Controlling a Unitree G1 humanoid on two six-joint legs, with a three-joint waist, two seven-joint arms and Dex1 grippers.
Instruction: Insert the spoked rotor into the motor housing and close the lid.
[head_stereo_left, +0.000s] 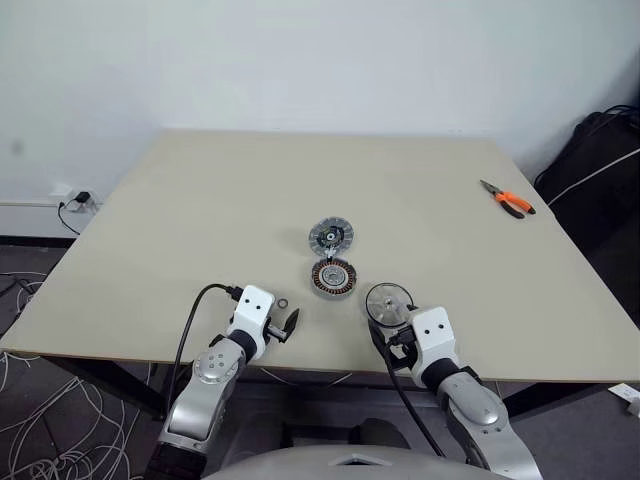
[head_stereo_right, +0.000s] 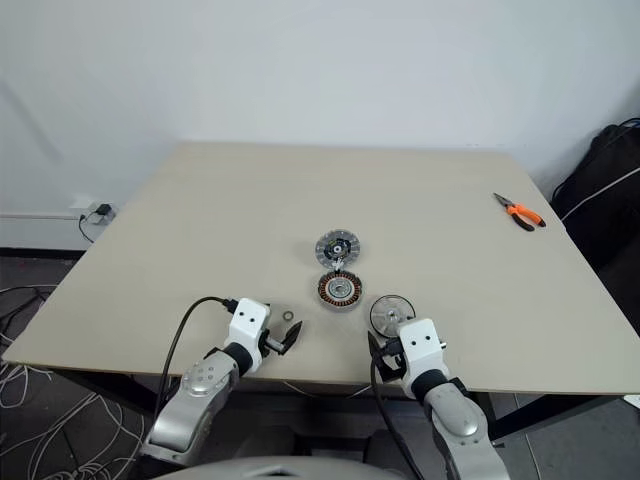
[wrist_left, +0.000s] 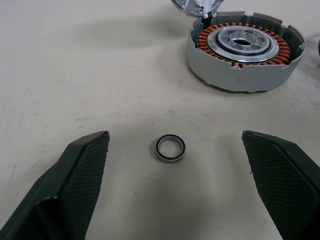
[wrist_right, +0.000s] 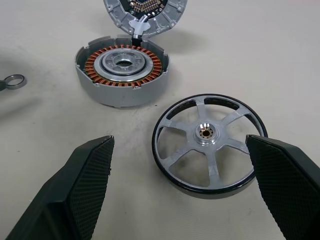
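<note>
Left gripper (wrist_left: 172, 185): fingers spread wide, empty, low over the table (head_stereo_left: 200, 200) near its front edge. A small dark-rimmed metal ring (wrist_left: 169, 148) lies flat on the surface between the two fingers, touching neither.

Right gripper (wrist_right: 182, 190): fingers likewise spread wide, empty, near the front edge. One finger (wrist_right: 75, 190) sits beside the spoked rotor, the other (wrist_right: 290, 185) overlaps its right-hand rim in the wrist view; whether it touches cannot be told.

Spoked rotor (wrist_right: 209, 144): silver wheel with black outer band, lying flat just ahead of the right gripper, close beside the motor housing but apart from it.

Motor housing (wrist_right: 122, 70): grey round case, open side up, copper coils ringed around a central metal hub; sits mid-table toward the front.

Lid (head_stereo_left: 331, 237): grey ribbed disc with dark centre, directly behind the housing and touching its rim.

Orange-handled pliers (head_stereo_left: 508, 199): far right of the table, well apart from the rest.
</note>
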